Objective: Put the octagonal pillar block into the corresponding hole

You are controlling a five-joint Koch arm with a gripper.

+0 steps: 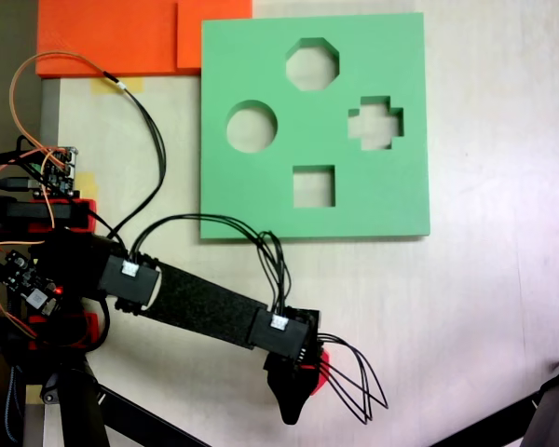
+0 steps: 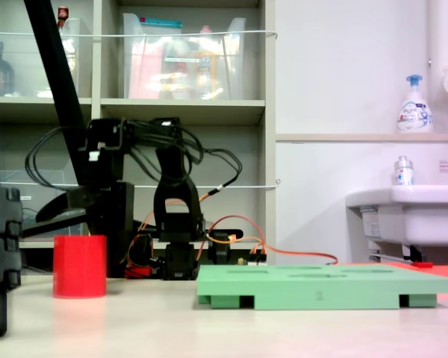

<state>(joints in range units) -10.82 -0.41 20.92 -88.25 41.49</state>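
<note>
Green foam board (image 1: pixel 261 196) lies flat on the pale table (image 1: pixel 494 307), well ahead of the jaws toward the top of the overhead fixed view. It has four cutouts; the eight-sided hole (image 1: pixel 312 63) sits at the far edge, beyond the round, square and cross ones.

Arm reaches out low over the table, with the gripper (image 1: pixel 296 389) pointing almost straight down. The red block (image 2: pixel 80 266) stands upright on the table; from above only a red sliver of it shows just beside the jaws, under the wrist. Jaw opening: wide open. The black body covers the tips from above, but the low fixed view shows a wide gap. Block appears to rest on the table, not lifted.

Step in hand looks like the grasp. To do it well: close squarely on two opposite flat faces, keep the block upright, lift clear of the board's edge before carrying it over the far hole, then line up the facets before lowering.

Orange foam sheets (image 1: pixel 112 37) lie beyond the board's far corner. Behind the arm are shelves (image 2: pixel 187 112) and a sink (image 2: pixel 403 212) with a soap bottle (image 2: pixel 413 104).
</note>
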